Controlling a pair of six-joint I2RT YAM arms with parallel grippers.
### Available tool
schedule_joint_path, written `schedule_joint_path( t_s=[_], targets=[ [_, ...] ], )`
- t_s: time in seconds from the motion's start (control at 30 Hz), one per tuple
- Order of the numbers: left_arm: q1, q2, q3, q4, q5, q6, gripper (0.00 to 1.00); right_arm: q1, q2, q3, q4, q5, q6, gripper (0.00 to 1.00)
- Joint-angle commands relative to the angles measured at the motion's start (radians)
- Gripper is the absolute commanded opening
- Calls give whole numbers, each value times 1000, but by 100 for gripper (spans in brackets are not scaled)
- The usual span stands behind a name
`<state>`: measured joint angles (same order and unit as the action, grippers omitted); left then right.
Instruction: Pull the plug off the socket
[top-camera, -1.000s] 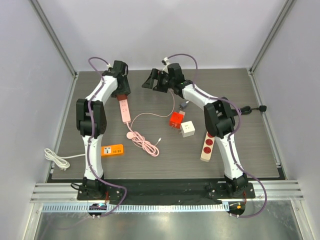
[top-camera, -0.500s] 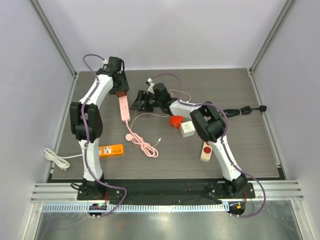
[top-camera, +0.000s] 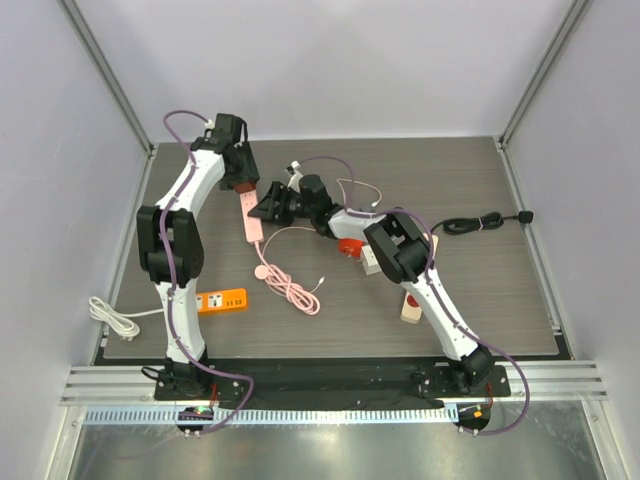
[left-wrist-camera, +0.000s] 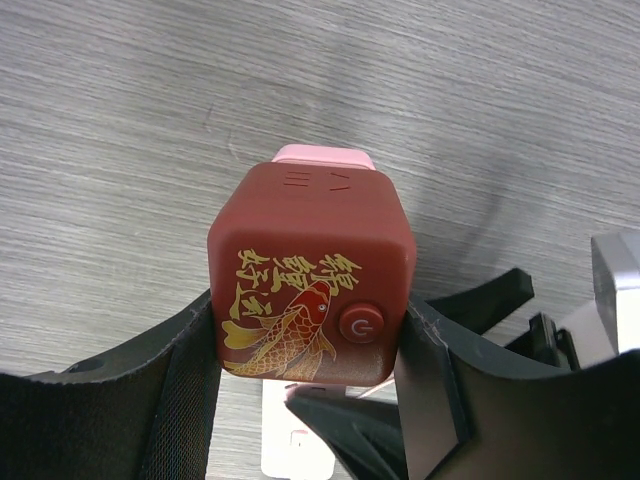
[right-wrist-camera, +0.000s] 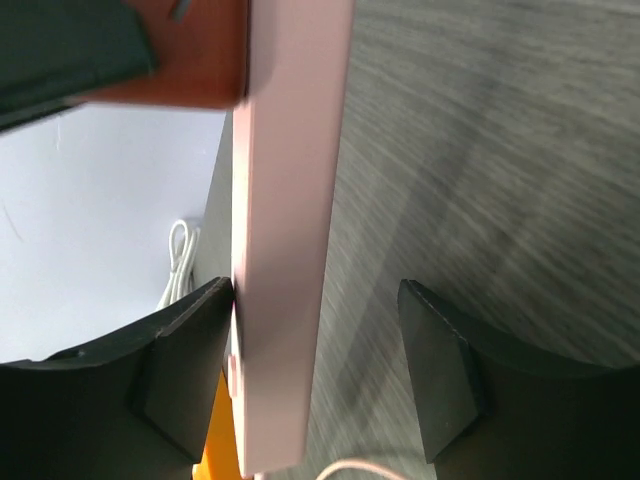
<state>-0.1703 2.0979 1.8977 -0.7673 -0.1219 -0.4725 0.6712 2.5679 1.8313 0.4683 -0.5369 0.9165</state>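
A dark red cube plug (left-wrist-camera: 310, 275) with a gold koi print sits in the far end of a pink power strip (top-camera: 250, 222). My left gripper (left-wrist-camera: 310, 350) is shut on the plug, a finger on each side; in the top view the left gripper (top-camera: 239, 178) is over the strip's far end. My right gripper (right-wrist-camera: 315, 340) is open and straddles the pink strip (right-wrist-camera: 290, 250): the left finger (right-wrist-camera: 190, 360) touches its side, the right finger stands apart. In the top view the right gripper (top-camera: 264, 207) is beside the strip's middle. The plug (right-wrist-camera: 190, 60) shows at the upper left of the right wrist view.
The strip's pink cable (top-camera: 290, 285) coils toward the front. An orange power strip (top-camera: 224, 300) and a white cable (top-camera: 110, 315) lie front left. A red cube adapter (top-camera: 350, 246), a white cube (top-camera: 375, 260), a beige strip with red sockets (top-camera: 412, 300) and a black cable (top-camera: 480, 222) lie right.
My right arm has swung left and down from the back of the table until its open gripper straddles the pink strip. My left gripper stays shut on the plug.
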Motion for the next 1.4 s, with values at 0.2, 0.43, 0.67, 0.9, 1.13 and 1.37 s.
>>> schedule_joint_path(
  t_s=[0.2, 0.43, 0.67, 0.9, 1.13, 1.37],
  targets=[
    [0, -85, 1, 34, 45, -29, 0, -2, 52, 106, 29, 68, 42, 69],
    [-1, -101, -25, 42, 41, -26, 0, -9, 106, 178, 16, 72, 82, 56],
    [-11, -99, -26, 43, 47, -14, 0, -28, 159, 241, -26, 72, 169, 7],
    [-21, -116, -63, 97, 90, 8, 0, -53, 190, 283, -196, 117, 249, 1],
    [15, -70, -42, 91, 264, -76, 0, -67, 193, 281, -257, 152, 243, 1],
    [-41, -59, 10, -20, -117, 11, 0, -67, 221, 330, -295, 169, 249, 1]
  ],
)
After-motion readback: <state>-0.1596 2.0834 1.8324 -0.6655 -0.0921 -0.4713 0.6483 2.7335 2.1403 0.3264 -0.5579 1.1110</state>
